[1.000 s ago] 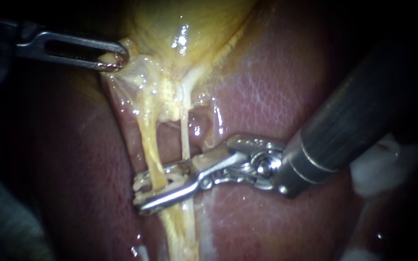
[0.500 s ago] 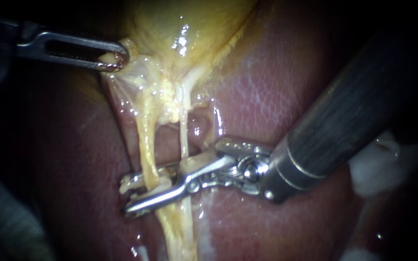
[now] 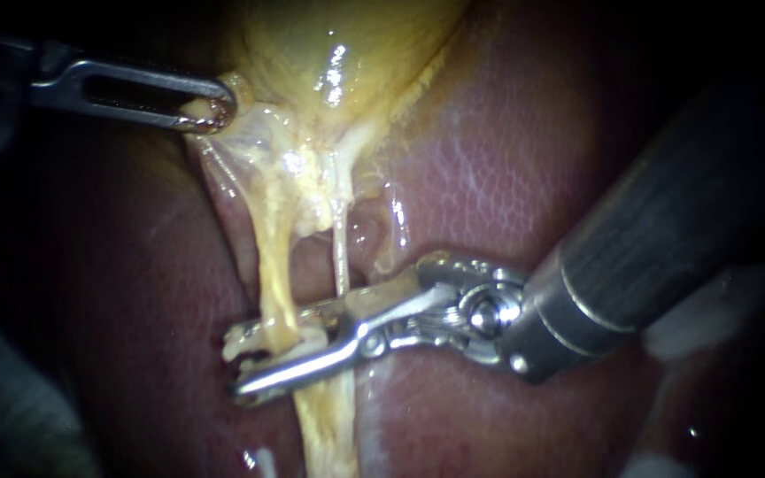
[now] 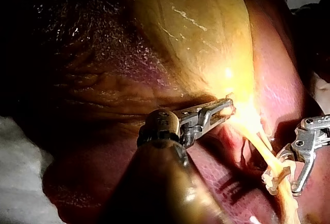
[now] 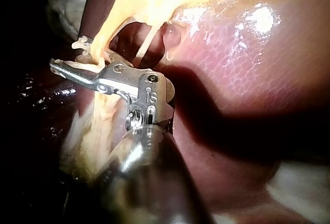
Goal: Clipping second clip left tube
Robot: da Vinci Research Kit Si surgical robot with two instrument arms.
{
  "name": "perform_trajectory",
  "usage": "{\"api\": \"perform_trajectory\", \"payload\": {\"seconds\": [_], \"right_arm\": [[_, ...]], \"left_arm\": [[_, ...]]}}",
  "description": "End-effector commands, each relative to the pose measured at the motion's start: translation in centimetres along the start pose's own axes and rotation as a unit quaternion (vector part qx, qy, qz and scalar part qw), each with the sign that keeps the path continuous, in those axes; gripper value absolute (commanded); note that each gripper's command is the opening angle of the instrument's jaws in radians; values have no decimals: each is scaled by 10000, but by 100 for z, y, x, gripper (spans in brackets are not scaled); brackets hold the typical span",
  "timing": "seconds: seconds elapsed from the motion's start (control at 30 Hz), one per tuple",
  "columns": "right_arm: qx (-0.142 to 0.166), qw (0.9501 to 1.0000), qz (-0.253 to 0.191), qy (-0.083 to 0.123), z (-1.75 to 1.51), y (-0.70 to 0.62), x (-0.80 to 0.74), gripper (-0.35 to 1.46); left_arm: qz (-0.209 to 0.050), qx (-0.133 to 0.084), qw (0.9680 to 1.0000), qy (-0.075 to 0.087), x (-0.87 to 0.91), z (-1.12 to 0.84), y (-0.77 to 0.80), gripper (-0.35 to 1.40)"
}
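Left tube (image 3: 274,274): taut below gallbladder (image 3: 329,44), soft, slick, likely easily torn; take it squarely.
Right instrument (image 3: 237,365): jaws holding white clip (image 3: 245,336) astride it.
Left instrument (image 3: 210,108): jaws clamped on gallbladder.

Dark surround, white cloth (image 4: 20,167) at the edges, glaring light

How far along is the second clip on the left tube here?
Done: the left instrument grips the gallbladder edge, stretching the tubes. In hand: the right instrument's pincer holds a white clip astride the left tube. Left: squeeze it closed, release. No other clip clearly shows.
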Motion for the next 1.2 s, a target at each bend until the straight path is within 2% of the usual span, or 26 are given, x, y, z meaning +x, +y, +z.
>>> {"api": "perform_trajectory", "payload": {"seconds": [0.03,0.5,0.63,0.7,0.83,1.2], "right_arm": [[60,10000,2,-54,-1,1,0,39],[16,10000,-2,-19,-2,3,2,-6],[22,10000,-3,-24,-4,2,0,-35],[14,10000,-3,-18,-6,1,0,-35],[-224,9996,-14,162,-8,0,-3,-35],[-244,9996,-17,174,-13,4,-3,-35]], "left_arm": [[1,-1,10000,-1,0,0,0,-35],[1,0,10000,0,0,0,0,-35],[1,0,10000,0,0,0,0,-35],[1,0,10000,0,0,0,0,-35],[1,0,10000,0,0,0,0,-35],[0,1,10000,1,0,0,0,-35]]}}
